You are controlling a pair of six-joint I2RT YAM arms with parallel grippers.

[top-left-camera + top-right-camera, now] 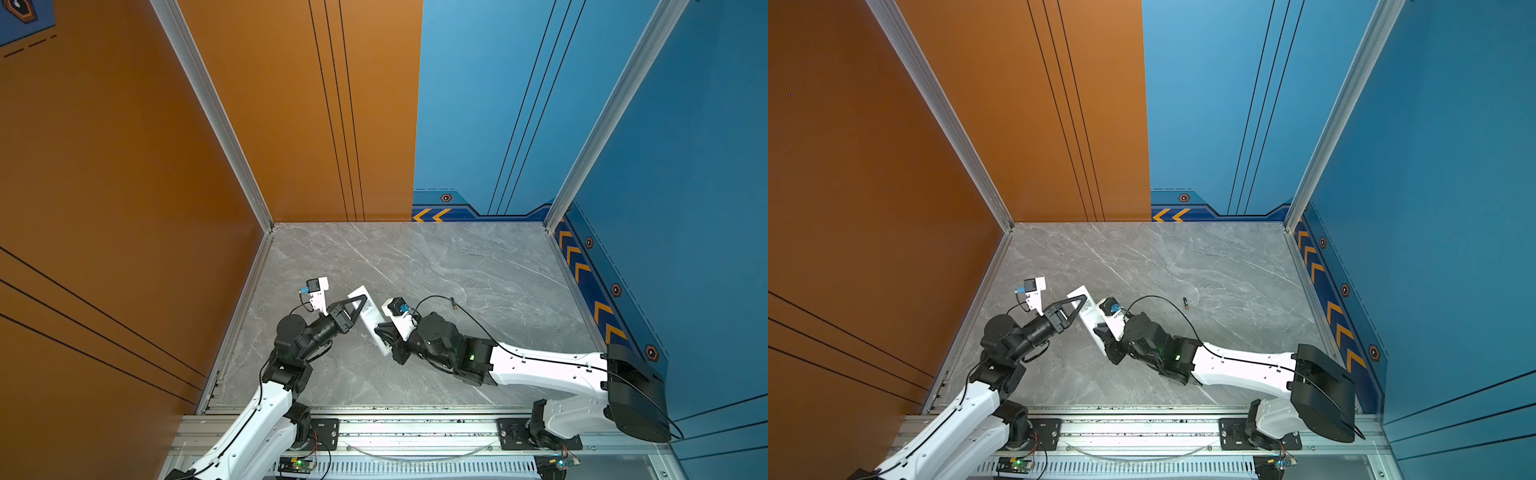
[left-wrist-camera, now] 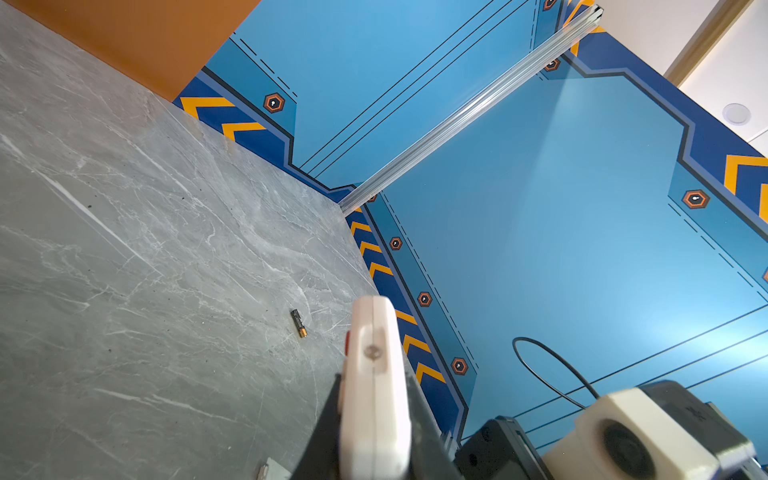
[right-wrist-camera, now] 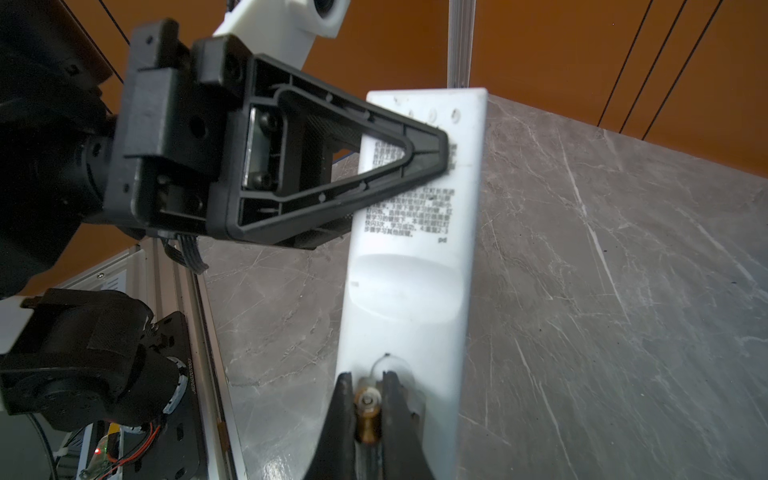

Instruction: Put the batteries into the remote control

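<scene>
Looks down into a box-like work cell floored with a grey marble-patterned tabletop [image 1: 457,257], veined in white and dotted with a few dark specks. Closed in by an orange side wall [image 1: 104,166] on the left pincer's side and a blue side wall [image 1: 685,166] on the right pincer's side. Beyond both pincers, a back wall [image 1: 299,104], orange on one half and blue on the other, with thin black lines down every panel. Aluminium corner posts [image 1: 208,104] at both back corners. Dark-blue chevron skirting [image 1: 582,266] with orange arrows along the foot of the blue panels. Metal rail [image 1: 415,428] along the front edge, under both arm bases. Toward the front of the marble, left pincer [image 1: 362,301] pressed together on the remote control [image 1: 374,322], pinching the far end of the white bar, printed label side up. At the bar's near end, right pincer [image 3: 368,390] pinching the held battery [image 3: 368,411], copper band showing between the dark fingers, tip right at the remote's open battery compartment; touching or just off, cannot tell. Remote slanted between the two pincers; lifted clear of the marble. Loose battery [image 1: 454,304] flat on bare marble beyond the right pincer, toward the blue side wall, well apart from both pincers.
</scene>
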